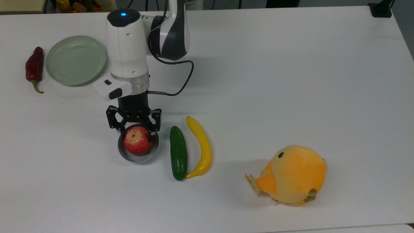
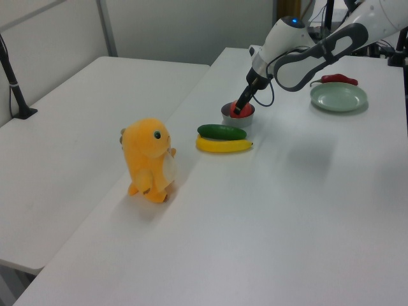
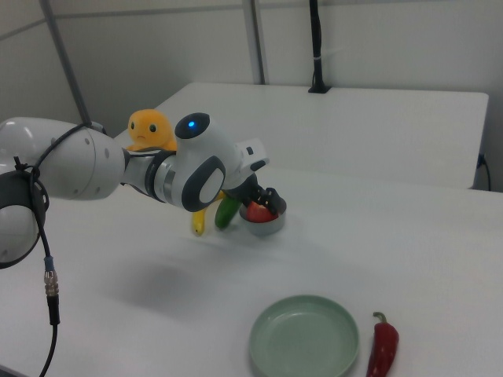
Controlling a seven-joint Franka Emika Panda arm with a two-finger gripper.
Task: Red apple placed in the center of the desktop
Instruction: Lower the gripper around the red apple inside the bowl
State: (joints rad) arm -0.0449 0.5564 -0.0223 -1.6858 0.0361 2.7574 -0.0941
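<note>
The round red apple with yellowish speckles sits in a small shallow grey metal bowl on the large plain white desktop, toward the top view's left half and nearer the lower edge than the upper one. The black two-finger gripper of the white robot arm reaches down over the bowl, its fingers standing one on each side of the apple and closing around its upper part, but the gripper is not yet clasping the apple while the fruit rests in the bowl. In the left view the gripper comes slanting down onto the apple; in the right view the apple shows between the dark fingers above the bowl.

Just beside the bowl, on the top view's right, lies a dark green cucumber, and a long yellow banana lies alongside it, touching near their lower ends. A plump orange plush chick toy stands well apart, toward the lower right corner in the top view. Near the upper left corner in the top view a pale green round plate lies flat, with a long dark-red chili pepper just beside it at the desktop's left edge.
</note>
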